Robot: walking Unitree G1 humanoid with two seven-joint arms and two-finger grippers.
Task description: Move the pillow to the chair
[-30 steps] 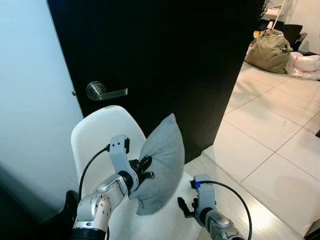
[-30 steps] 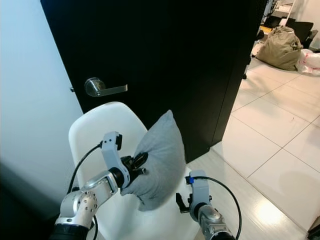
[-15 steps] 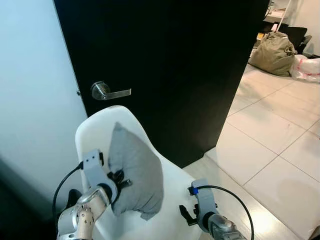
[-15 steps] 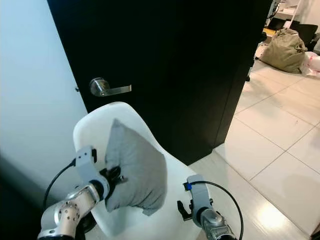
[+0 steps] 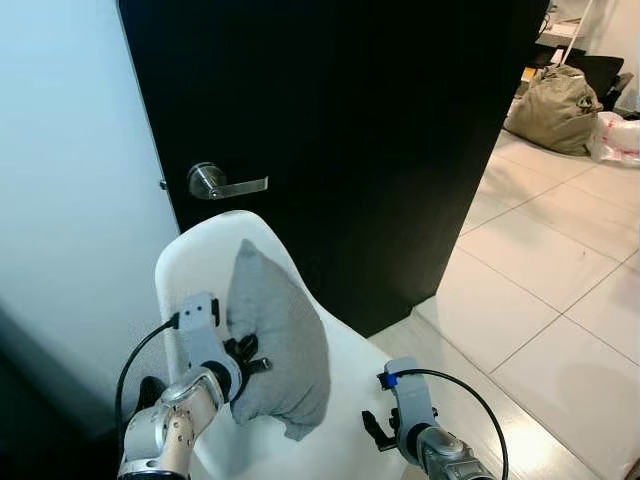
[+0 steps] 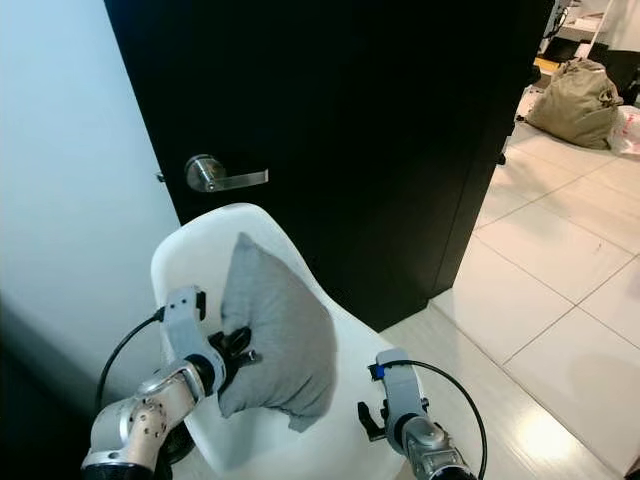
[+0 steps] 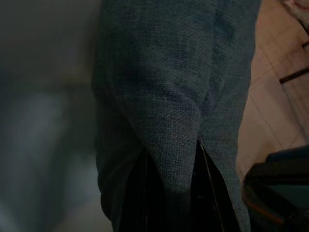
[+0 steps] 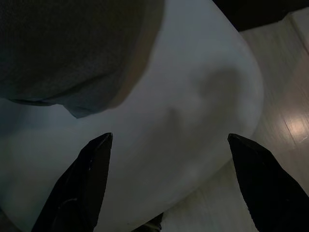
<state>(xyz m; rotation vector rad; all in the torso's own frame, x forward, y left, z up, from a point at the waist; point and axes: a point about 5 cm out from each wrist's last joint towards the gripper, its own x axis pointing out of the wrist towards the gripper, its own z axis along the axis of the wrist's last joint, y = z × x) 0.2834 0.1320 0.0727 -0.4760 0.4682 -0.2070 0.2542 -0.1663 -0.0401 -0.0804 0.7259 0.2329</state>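
The left gripper (image 5: 243, 357) pinches a fold of the grey pillow (image 5: 277, 340) — upright against the white chair (image 5: 340, 395) back. The right gripper (image 8: 166, 186) hovers spread over the seat — apart from the pillow.

Woven cloth pillow (image 5: 277, 345), smooth plastic chair (image 5: 345, 400)

Left gripper (image 5: 247, 356) clamped, right gripper (image 8: 169, 159) spread.

Two silver arms with rounded joints, looping black cables, a blue connector on the right wrist; long black-fingered left end effector (image 5: 247, 356) and right end effector (image 8: 166, 183).
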